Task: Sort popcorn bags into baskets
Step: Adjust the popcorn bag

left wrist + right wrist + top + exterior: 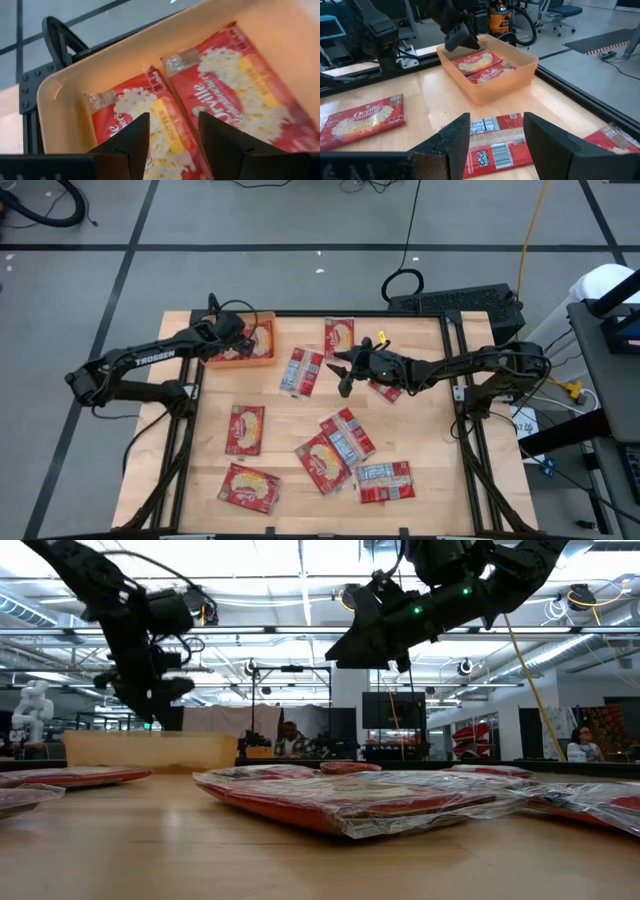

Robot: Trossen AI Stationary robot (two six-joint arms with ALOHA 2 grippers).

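From above, the orange bin (250, 345) sits at the bench's (290, 440) far left corner with the left pincer (236, 340) hovering over it, while the right pincer (343, 370) hangs mid-bench by a label-up bag (303, 371) – seven or so more bags lie loose around the bench. Low view just shows both arms up off the wood and a bag (360, 802) lying flat up close. Left wrist: fingers spread, nothing held, two bags (235, 95) side by side in the bin; right wrist: fingers spread too, empty, above that label-up bag (492, 145) – bin (490, 65) well beyond.
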